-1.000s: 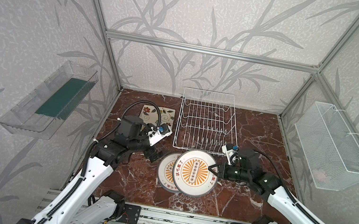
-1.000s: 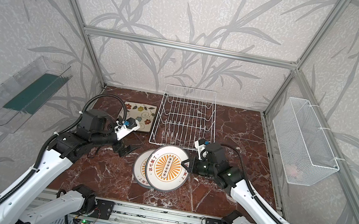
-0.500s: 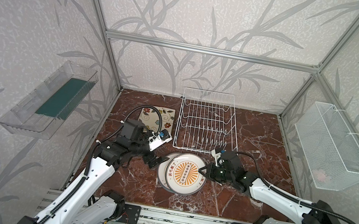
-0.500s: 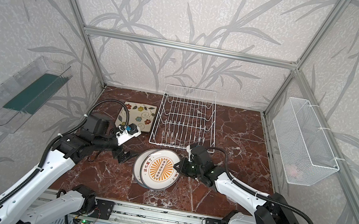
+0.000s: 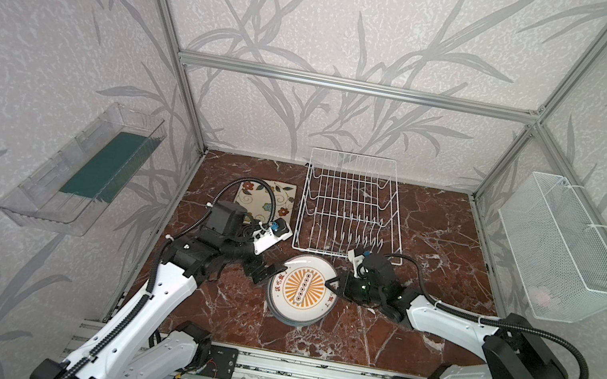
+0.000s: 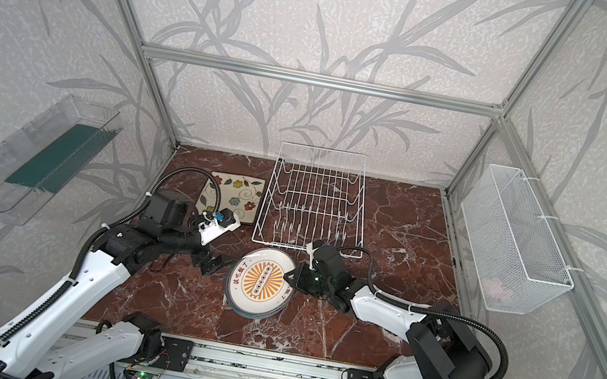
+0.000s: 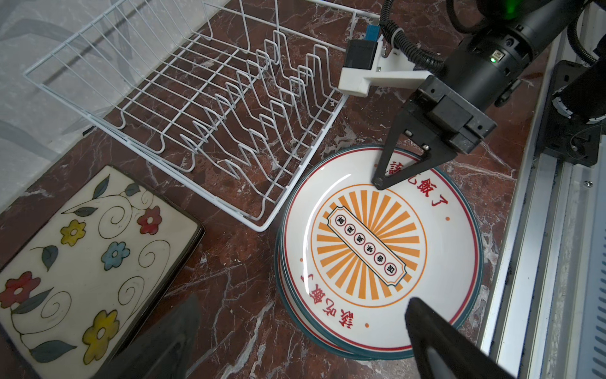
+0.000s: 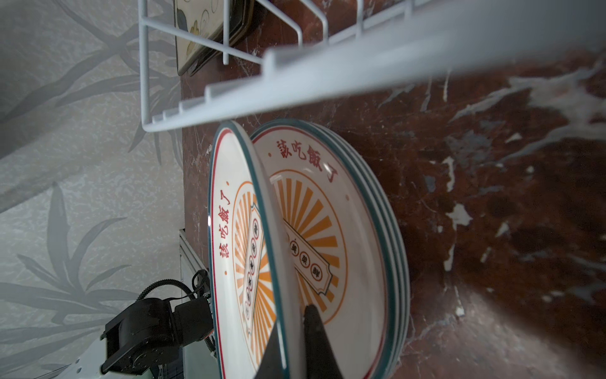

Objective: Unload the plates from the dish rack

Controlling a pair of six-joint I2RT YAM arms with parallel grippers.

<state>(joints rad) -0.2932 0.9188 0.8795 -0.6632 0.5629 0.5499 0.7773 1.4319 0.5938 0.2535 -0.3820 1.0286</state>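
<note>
The rim of the top round plate (image 5: pixel 303 283) is clamped by the right end effector (image 5: pixel 330 284), with its gripped edge raised off the stack (image 5: pixel 291 318) of round plates on the tabletop (image 5: pixel 438 231), just in front of the rack (image 5: pixel 349 207). The left end effector (image 5: pixel 272 271) is held wide open beside the stack's opposite edge. The square plates (image 5: pixel 254 202) lie flat just left of the rack.
</note>
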